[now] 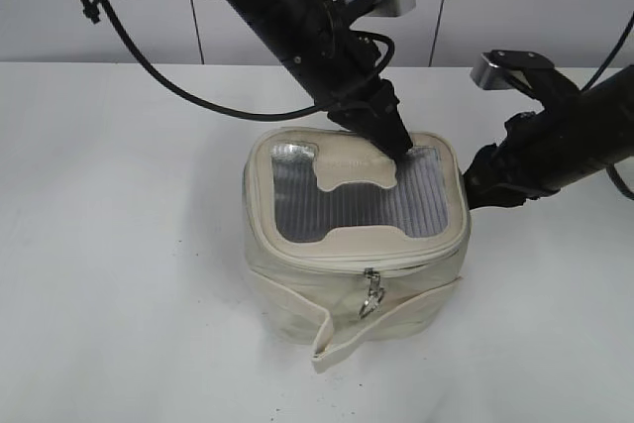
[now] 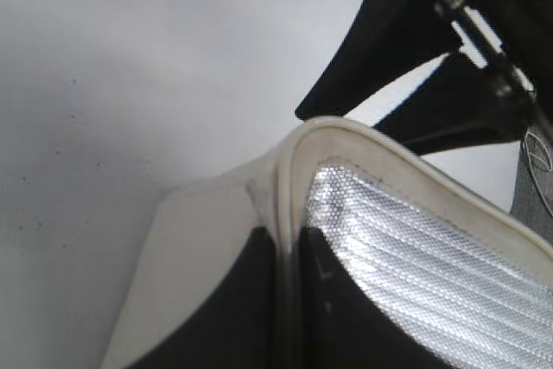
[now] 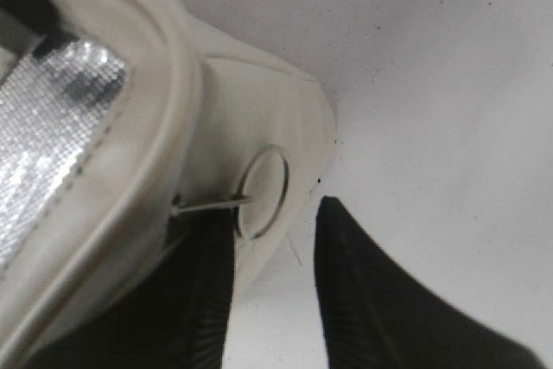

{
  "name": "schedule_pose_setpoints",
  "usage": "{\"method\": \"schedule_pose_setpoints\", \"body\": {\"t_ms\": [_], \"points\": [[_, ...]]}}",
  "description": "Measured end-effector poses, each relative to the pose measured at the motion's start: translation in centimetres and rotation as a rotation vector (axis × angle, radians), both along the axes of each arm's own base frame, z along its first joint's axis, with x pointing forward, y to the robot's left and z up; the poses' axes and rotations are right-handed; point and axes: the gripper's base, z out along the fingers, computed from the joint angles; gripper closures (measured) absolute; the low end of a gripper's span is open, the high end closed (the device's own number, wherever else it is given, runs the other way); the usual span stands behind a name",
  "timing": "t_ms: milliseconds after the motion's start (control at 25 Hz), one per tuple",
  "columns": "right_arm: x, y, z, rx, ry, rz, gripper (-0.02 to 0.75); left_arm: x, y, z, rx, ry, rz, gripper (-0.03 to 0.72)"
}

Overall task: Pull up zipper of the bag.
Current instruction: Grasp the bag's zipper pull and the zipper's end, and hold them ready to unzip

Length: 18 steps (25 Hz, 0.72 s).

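Observation:
The cream bag (image 1: 297, 294) stands mid-table, with its grey mesh lid (image 1: 347, 215) facing up. The zipper (image 1: 327, 264) runs around the lid rim, and one silver pull (image 1: 370, 294) hangs at the front. My left gripper (image 1: 396, 146) is shut on the back rim of the lid; in the left wrist view its fingers (image 2: 289, 300) pinch the cream rim (image 2: 289, 170). My right gripper (image 1: 474, 185) is open at the bag's right side. In the right wrist view its fingers (image 3: 272, 283) sit just below the second pull's ring (image 3: 262, 189), which lies against the bag's wall (image 3: 259, 110).
The loose cream strap (image 1: 332, 334) hangs off the bag's front and touches the white table (image 1: 119, 245). A white panelled wall (image 1: 515, 7) stands behind. The right gripper's black fingers also show in the left wrist view (image 2: 406, 84).

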Motion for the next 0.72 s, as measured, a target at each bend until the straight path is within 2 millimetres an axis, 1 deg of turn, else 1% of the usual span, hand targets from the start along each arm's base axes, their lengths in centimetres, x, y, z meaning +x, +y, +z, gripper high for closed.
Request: {"method": "schedule_pose_setpoints", "body": {"t_ms": [120,160,200,360,440,720], "points": [[0.3,0.1,0.1,0.003,-0.010,-0.004,0.671,0.0,0.0,0.0,0.000,0.000,-0.001,0.643],[0.4,0.1,0.1,0.005,-0.011,-0.007,0.711,0.0,0.0,0.0,0.000,0.000,-0.001,0.643],[0.4,0.1,0.1,0.006,-0.007,-0.013,0.731,0.0,0.0,0.0,0.000,0.000,-0.001,0.643],[0.2,0.0,0.1,0.017,0.027,-0.046,0.733,0.0,0.0,0.0,0.000,0.000,-0.001,0.643],[0.0,0.0,0.5,0.023,0.051,-0.064,0.733,0.0,0.0,0.0,0.000,0.000,-0.001,0.643],[-1.1,0.0,2.8,0.050,0.067,-0.072,0.733,0.0,0.0,0.0,0.001,0.001,-0.002,0.643]]}}
